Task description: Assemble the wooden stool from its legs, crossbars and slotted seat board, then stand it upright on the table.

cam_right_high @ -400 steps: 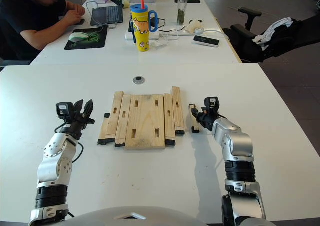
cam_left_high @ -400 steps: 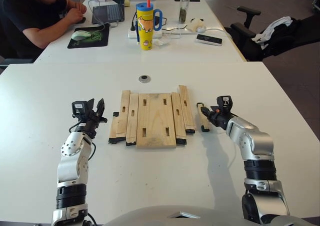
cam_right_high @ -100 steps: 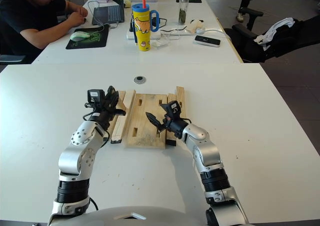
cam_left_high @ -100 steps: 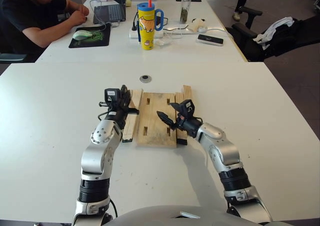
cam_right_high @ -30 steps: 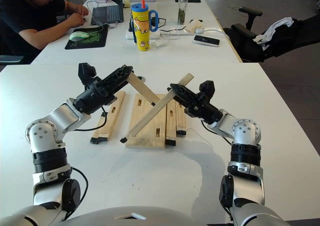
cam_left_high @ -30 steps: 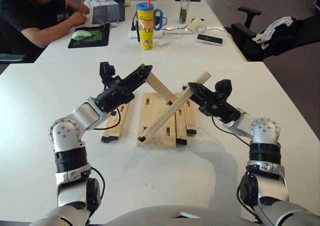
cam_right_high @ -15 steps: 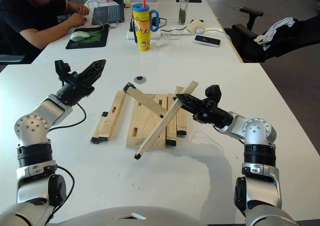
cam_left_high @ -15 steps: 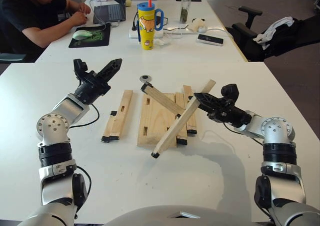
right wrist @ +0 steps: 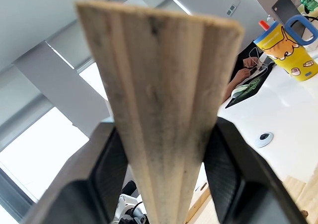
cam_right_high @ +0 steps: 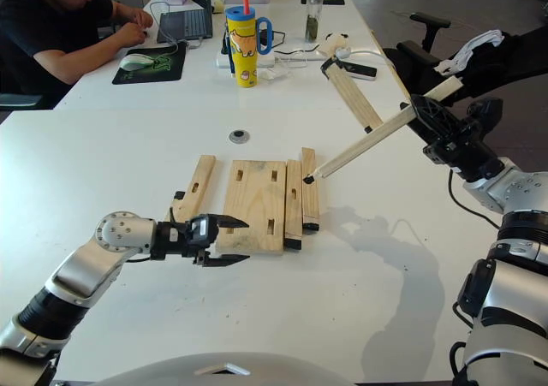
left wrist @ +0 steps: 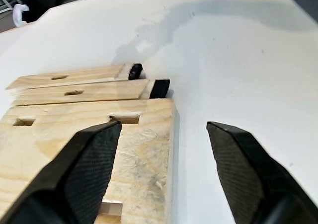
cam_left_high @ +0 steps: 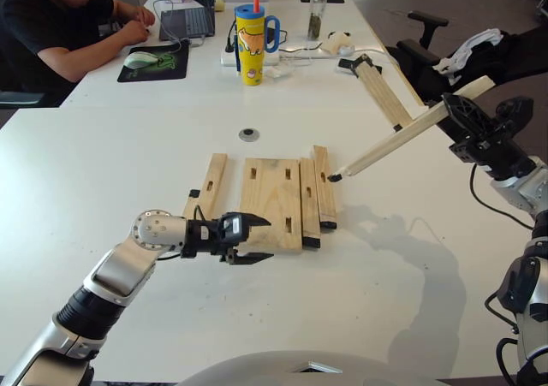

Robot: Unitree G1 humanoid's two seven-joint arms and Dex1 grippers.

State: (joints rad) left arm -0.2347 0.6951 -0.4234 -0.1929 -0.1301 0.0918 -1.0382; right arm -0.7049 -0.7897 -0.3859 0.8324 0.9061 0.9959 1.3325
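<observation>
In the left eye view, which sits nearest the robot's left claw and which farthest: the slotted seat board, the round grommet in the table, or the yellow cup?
1. Seat board: nearest, its front edge right at the open left gripper.
2. Round grommet: farther back, set in the tabletop beyond the board.
3. Yellow cup: farthest, on the next table behind.

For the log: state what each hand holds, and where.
Right hand grips a wooden leg near its upper end; left hand, open, holds nothing.
</observation>
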